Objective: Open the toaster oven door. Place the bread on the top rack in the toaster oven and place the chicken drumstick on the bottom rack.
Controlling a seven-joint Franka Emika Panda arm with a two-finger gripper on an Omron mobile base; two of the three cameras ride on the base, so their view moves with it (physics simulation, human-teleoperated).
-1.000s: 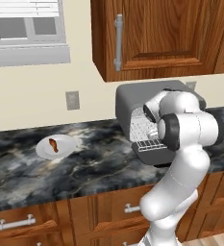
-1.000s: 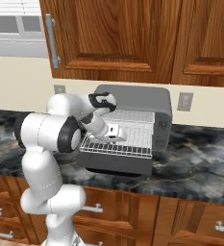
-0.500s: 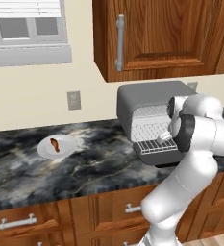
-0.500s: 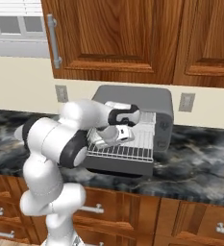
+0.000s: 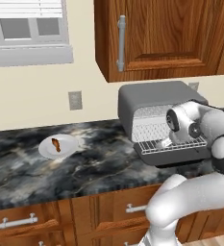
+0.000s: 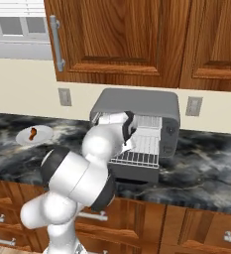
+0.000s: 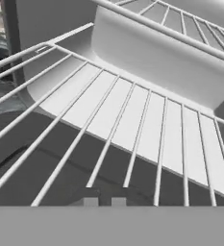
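The grey toaster oven stands on the counter with the toaster oven door folded down flat. The bottom rack juts out over the door. Wires of the top rack cross above it. My gripper is at the oven's mouth just over the bottom rack, partly open, with nothing visible between its tips. The chicken drumstick lies on a white plate far to the left. I cannot make out the bread.
The dark marble counter runs left and right of the oven. Wooden wall cabinets hang close above the oven. My own elbow and forearm stand in front of the oven's right half.
My arm has swung further across the oven's front while the hand stayed at the opening over the rack. The plate and drumstick have not moved.
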